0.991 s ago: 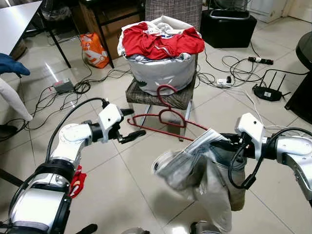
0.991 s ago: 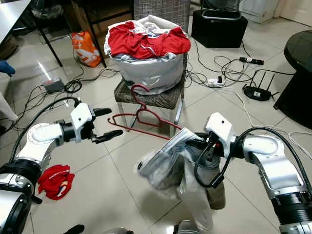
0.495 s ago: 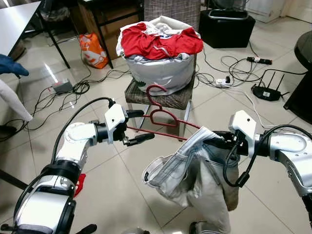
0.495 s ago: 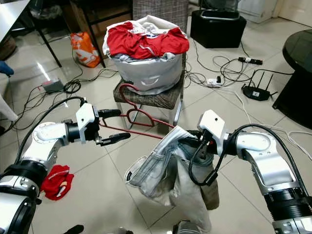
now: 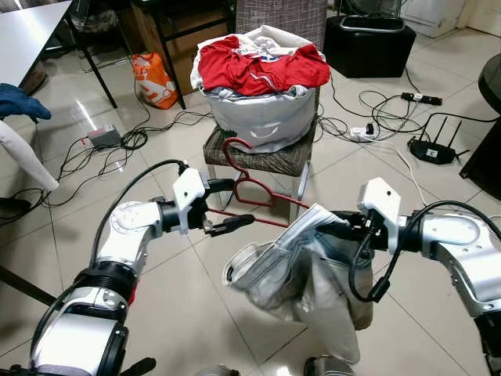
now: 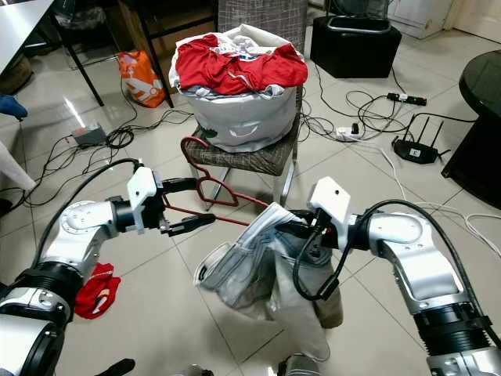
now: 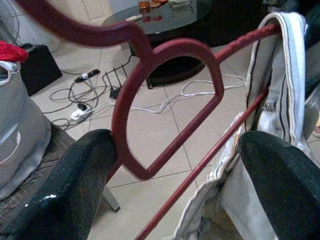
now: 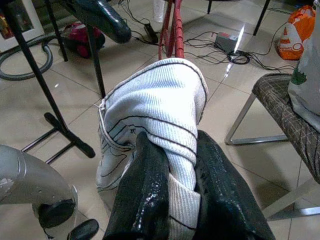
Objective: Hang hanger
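Above the tiled floor (image 5: 196, 290), one red hanger (image 5: 250, 188) sat between the released left claw (image 5: 227, 205); right claw (image 5: 333, 231) grasped one pair of jeans (image 5: 297, 266).

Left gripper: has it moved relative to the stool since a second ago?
Yes. The left gripper has shifted toward the stool, now straddling the red hanger, fingers open.

Open floor (image 5: 196, 290) beneath both arms; stool (image 5: 270, 159) with laundry basket (image 5: 262, 117) close ahead, cables (image 5: 86, 157) beyond.
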You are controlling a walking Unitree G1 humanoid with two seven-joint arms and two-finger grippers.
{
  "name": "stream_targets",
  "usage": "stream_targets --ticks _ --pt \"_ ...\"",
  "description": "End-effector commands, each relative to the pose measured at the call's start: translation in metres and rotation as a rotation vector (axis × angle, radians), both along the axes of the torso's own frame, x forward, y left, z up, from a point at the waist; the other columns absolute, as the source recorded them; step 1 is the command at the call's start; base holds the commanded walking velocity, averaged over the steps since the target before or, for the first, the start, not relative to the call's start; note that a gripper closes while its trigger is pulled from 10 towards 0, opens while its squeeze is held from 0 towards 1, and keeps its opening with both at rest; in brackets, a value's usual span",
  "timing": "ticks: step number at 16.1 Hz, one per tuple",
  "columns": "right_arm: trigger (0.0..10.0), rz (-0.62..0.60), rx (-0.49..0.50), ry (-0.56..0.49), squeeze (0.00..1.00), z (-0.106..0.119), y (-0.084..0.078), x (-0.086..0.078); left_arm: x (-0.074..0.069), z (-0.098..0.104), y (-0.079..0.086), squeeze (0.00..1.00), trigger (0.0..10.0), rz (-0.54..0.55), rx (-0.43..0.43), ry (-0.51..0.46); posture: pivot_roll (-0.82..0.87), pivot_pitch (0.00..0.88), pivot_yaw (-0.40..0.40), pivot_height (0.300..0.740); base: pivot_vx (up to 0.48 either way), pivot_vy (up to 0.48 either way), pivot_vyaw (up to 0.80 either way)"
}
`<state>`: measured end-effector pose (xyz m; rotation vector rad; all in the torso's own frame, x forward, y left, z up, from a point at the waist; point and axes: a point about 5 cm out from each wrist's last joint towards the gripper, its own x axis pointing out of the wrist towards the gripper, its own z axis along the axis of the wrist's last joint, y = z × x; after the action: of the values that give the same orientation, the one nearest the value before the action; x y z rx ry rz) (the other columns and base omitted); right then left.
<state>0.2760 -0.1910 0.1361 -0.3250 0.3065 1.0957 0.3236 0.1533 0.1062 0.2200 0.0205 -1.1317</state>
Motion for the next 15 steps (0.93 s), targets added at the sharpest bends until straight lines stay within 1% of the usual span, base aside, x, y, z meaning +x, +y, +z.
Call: stream_targets --ticks 1,2,3,5,8,9,10,11,13,14,15 --pt "10.0 0.069 0.054 -0.07 0.0 0.016 0.017 0.0 0.003 0.006 -0.005 0.0 8.9 -0.014 -0.004 -0.015 -0.22 0.0 0.141 0.74 0.0 0.0 0.0" --pt "10.0 0.076 0.056 -0.069 0.0 0.016 0.019 -0.001 0.003 0.006 -0.005 0.0 9.3 -0.004 -0.009 -0.018 -0.22 0.0 0.141 0.74 0.0 0.0 0.0" --pt "10.0 0.08 0.057 -0.069 0.0 0.016 0.019 -0.001 0.005 0.008 -0.005 0.0 10.0 0.015 -0.02 -0.021 -0.22 0.0 0.142 0.74 0.0 0.0 0.0" --pt "10.0 0.082 0.057 -0.069 0.0 0.017 0.02 -0.002 0.009 0.01 -0.003 0.0 10.0 0.047 -0.029 -0.029 -0.22 0.0 0.143 0.74 0.0 0.0 0.0" --pt "10.0 0.076 0.055 -0.075 0.0 0.017 0.019 -0.004 0.02 0.023 0.003 0.0 10.0 0.15 -0.097 -0.042 -0.22 0.0 0.142 0.74 0.0 0.0 0.0" --pt "10.0 0.002 0.054 -0.113 0.0 0.017 0.016 0.005 0.025 0.025 0.007 0.0 10.0 0.223 -0.115 -0.044 -0.22 0.0 0.142 0.74 0.0 0.0 0.0" --pt "10.0 -0.055 0.053 -0.141 0.0 0.017 0.014 0.011 0.027 0.026 0.011 0.0 10.0 0.268 -0.118 -0.047 -0.22 0.0 0.142 0.74 0.0 0.0 0.0" --pt "10.0 -0.221 0.038 -0.198 0.0 0.012 0.007 0.023 0.033 0.022 0.024 0.0 10.0 0.437 -0.081 -0.054 -0.22 0.0 0.135 0.74 0.0 0.0 0.0" --pt "10.0 -0.306 0.057 -0.213 0.0 0.008 0.006 0.025 0.032 0.016 0.028 0.0 10.0 0.496 -0.079 -0.033 -0.22 0.0 0.135 0.74 0.0 0.0 0.0" --pt "10.0 -0.352 0.059 -0.214 0.0 0.003 0.004 0.025 0.03 0.011 0.027 0.0 10.0 0.506 -0.072 -0.023 -0.22 0.0 0.134 0.74 0.0 0.0 0.0" --pt "10.0 -0.366 0.075 -0.19 0.0 -0.003 0.005 0.023 0.027 0.007 0.026 0.0 10.0 0.499 -0.058 -0.023 -0.22 0.0 0.134 0.74 0.0 0.0 0.0"
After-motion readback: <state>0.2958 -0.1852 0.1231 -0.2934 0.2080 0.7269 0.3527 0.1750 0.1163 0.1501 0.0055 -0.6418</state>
